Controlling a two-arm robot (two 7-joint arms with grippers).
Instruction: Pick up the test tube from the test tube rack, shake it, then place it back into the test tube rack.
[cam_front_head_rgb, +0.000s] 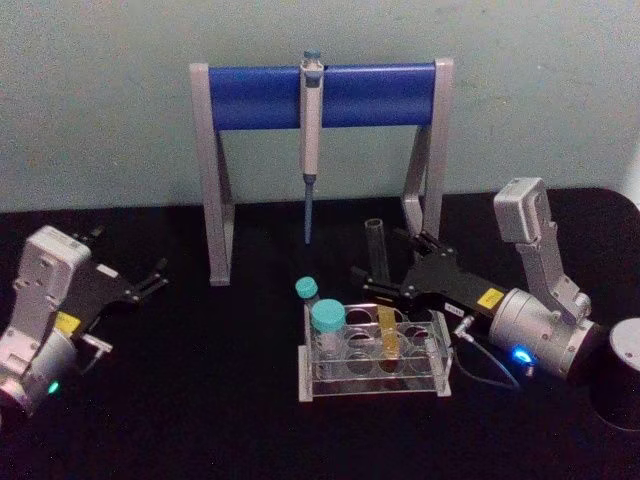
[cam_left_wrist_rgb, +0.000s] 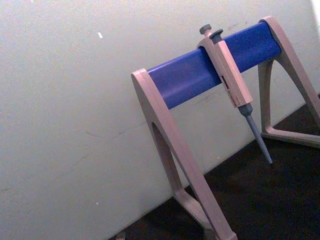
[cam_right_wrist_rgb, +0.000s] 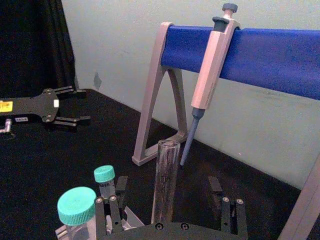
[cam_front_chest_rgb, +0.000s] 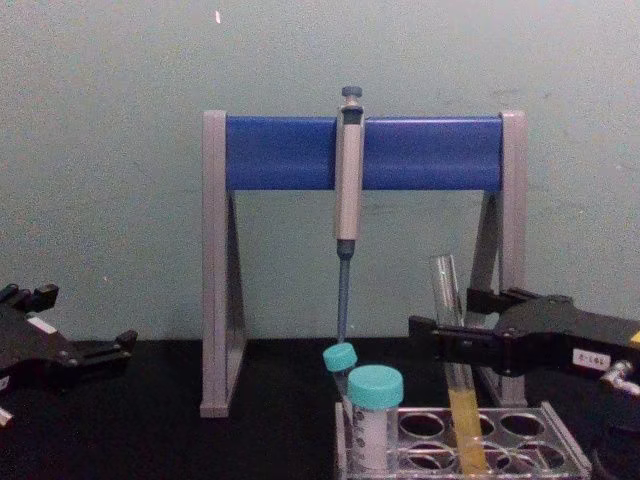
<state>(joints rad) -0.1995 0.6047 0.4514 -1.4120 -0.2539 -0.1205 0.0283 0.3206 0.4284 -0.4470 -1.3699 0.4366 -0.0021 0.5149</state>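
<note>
The test tube (cam_front_head_rgb: 378, 262) stands in the test tube rack (cam_front_head_rgb: 368, 391), clear glass with yellow liquid in its lower part, reaching well above the rack. My right gripper (cam_front_head_rgb: 382, 262) is open, one finger on each side of the tube's upper part without pressing it. In the right wrist view the test tube (cam_right_wrist_rgb: 165, 175) rises midway between the fingers (cam_right_wrist_rgb: 113, 212) of the right gripper (cam_right_wrist_rgb: 167, 184). From the chest the test tube (cam_front_chest_rgb: 448, 300) stands in the rack (cam_front_chest_rgb: 556, 432) with the right gripper (cam_front_chest_rgb: 443, 312) around it. My left gripper (cam_front_head_rgb: 160, 276) rests open at the far left.
A grey-and-blue pipette stand (cam_front_head_rgb: 320, 95) with a hanging pipette (cam_front_head_rgb: 310, 140) stands behind the rack. Two teal-capped tubes (cam_front_head_rgb: 327, 325) occupy the rack's left side. A black cylinder (cam_front_head_rgb: 622, 385) sits at the right edge. Black tabletop lies between the arms.
</note>
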